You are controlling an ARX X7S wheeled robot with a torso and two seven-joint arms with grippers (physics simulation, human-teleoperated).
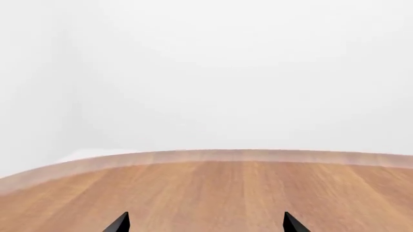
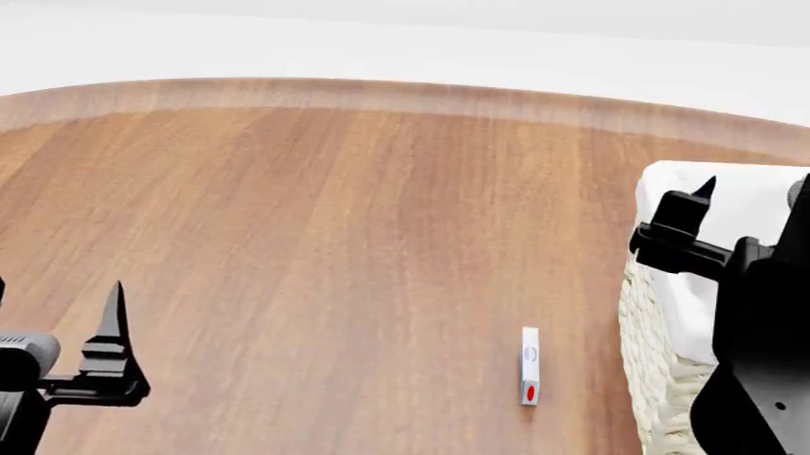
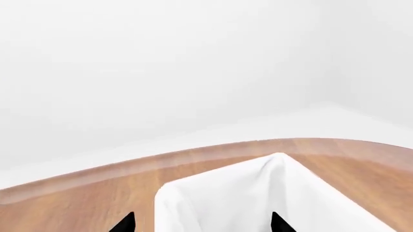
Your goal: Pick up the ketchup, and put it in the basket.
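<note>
The ketchup is out of view in all three frames. The basket (image 2: 654, 374), cream wicker with a white cloth liner, stands at the table's right edge in the head view. My right gripper (image 2: 749, 195) hangs over its near corner, open, with nothing between its fingers. In the right wrist view the basket's white liner (image 3: 245, 193) fills the gap of the right gripper (image 3: 201, 223). My left gripper (image 1: 205, 223) is open over bare wood, low at the left of the head view, where one of its fingers (image 2: 113, 318) points up.
A small white box with a red spot (image 2: 529, 366) lies on the round wooden table (image 2: 317, 237), just left of the basket. The table's curved far edge (image 1: 193, 156) runs across in front of a plain white background.
</note>
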